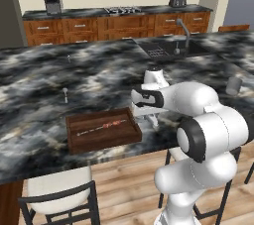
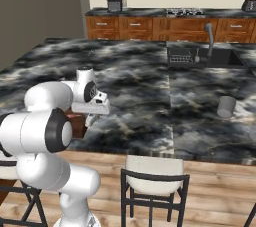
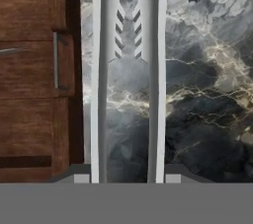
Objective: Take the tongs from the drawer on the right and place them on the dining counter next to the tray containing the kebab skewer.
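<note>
One pair of tongs (image 3: 128, 85), clamped in my claw (image 3: 128, 176), arms running ahead over the bench (image 3: 207, 94). Tray (image 3: 34, 70) with kebab skewer (image 3: 12, 50) just beside. Placing step: lower, release alongside tray.

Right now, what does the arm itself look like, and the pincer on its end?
The arm is glossy white, built of rounded, bulbous segments with dark bands at the joints. No cables are visible. The pincer has two small light grey fingertips, squared off at the ends.
</note>
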Tool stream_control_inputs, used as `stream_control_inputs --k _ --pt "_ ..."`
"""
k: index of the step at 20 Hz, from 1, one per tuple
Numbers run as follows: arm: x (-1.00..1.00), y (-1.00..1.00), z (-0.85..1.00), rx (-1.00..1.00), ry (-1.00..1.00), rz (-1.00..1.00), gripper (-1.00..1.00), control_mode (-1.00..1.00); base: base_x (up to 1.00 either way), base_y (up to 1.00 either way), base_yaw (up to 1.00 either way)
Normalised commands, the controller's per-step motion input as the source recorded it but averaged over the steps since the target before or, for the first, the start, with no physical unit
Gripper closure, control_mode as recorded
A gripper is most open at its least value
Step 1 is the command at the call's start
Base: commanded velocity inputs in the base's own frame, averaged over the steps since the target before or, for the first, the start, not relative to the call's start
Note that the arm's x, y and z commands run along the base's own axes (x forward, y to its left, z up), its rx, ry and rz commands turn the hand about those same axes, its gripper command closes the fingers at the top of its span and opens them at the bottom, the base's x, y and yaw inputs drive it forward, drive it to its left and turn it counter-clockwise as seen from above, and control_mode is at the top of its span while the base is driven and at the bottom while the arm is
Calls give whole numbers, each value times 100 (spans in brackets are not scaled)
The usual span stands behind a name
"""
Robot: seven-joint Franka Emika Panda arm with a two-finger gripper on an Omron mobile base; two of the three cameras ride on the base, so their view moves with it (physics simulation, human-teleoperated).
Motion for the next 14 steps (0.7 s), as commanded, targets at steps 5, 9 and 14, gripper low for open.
stream_control_inputs --k 5,9,14 --pt "-1 0 -22 0 1 -3 100 -100 0 0 0" --pt "-8 0 -21 0 1 -4 100 -100 0 0 0" --pt "-2 0 -26 0 0 -4 100 -100 0 0 0"
